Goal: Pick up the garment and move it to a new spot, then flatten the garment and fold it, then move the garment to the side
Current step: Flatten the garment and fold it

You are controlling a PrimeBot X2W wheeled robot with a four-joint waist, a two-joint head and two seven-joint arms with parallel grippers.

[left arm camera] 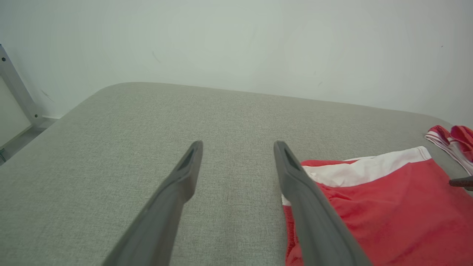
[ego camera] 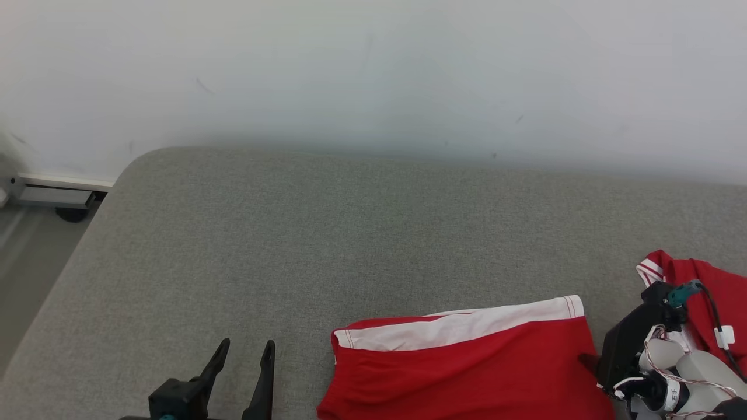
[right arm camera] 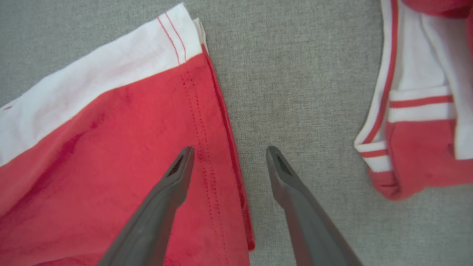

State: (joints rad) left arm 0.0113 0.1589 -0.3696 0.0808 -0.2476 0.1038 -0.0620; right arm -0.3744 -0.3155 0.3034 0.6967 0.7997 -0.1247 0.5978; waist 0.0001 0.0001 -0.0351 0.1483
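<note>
Bright, even, nearly shadowless light (wall softly blurred; wrist views slightly bowed at edges).

Wide open across centre and left of the head view: bare grey woven-fabric bench (ego camera: 262,245), up to the white wall (ego camera: 373,70). Blocked at lower centre by a flat red cloth garment with a white band (ego camera: 467,373), at far right by a crumpled red-and-white striped garment (ego camera: 732,289). Between them a bare strip of bench, its left edge straddled by the spread right pincer (right arm camera: 230,149). Bare fabric round the spread left pincer (ego camera: 247,344), lower left.
</note>
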